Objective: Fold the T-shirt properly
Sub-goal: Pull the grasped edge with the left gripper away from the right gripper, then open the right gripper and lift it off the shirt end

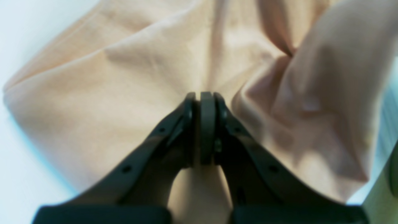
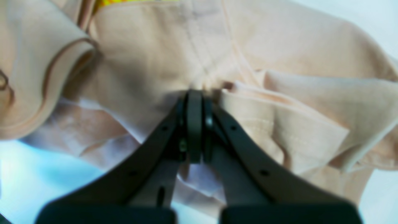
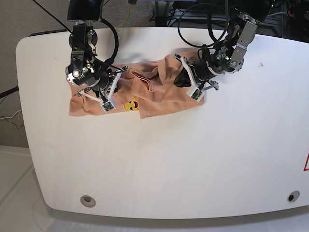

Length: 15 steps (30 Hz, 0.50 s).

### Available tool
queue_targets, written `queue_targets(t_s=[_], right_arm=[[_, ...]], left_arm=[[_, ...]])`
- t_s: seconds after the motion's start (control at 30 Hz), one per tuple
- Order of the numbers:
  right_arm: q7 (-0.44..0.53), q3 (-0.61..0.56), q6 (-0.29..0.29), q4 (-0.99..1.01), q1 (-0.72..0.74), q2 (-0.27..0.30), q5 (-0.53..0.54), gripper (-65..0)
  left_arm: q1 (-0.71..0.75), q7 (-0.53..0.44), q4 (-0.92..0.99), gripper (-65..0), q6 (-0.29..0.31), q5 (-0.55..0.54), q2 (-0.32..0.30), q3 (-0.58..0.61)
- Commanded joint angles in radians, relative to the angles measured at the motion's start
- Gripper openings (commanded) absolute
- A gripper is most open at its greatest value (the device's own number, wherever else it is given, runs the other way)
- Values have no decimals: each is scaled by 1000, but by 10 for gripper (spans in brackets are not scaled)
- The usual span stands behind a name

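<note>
The peach T-shirt (image 3: 157, 96) lies bunched across the far middle of the white table (image 3: 169, 159), with a yellow printed mark (image 3: 130, 105) on its near side. My left gripper (image 3: 182, 79) is at the shirt's right end. In the left wrist view it (image 1: 205, 96) is shut, with creases of the shirt (image 1: 124, 87) running into its tips. My right gripper (image 3: 112, 91) sits on the shirt's left part. The right wrist view shows it (image 2: 194, 93) shut on seamed fabric (image 2: 279, 62), beside a folded sleeve (image 2: 279, 130) and the yellow mark (image 2: 124, 2).
Two round holes (image 3: 87, 199) (image 3: 289, 196) sit near the table's front edge. Cables (image 3: 193, 19) hang behind the far edge. A small red mark (image 3: 306, 163) shows at the right border. A dark speck (image 3: 261, 63) lies right of the left arm.
</note>
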State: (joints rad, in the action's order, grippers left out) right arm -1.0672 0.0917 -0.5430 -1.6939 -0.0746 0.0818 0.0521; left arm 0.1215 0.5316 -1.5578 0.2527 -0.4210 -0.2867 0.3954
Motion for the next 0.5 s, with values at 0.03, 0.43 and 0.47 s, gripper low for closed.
queue_targets(t_s=[0.03,0.43,0.47], right_arm=[[-63,1,-4,-68,-14,-1,-25,-650],[-87,9,-1,-243,-9,-32,-25,-650],[-94,9,1,-249,-8,-32,-25,-650]], left_arm=[[-3,48,1,-624,-26,43,-29,-5],[-4,48,1,-624,-26,43,-29,-3],[-4,48,1,-624,-26,43,-29,-3]])
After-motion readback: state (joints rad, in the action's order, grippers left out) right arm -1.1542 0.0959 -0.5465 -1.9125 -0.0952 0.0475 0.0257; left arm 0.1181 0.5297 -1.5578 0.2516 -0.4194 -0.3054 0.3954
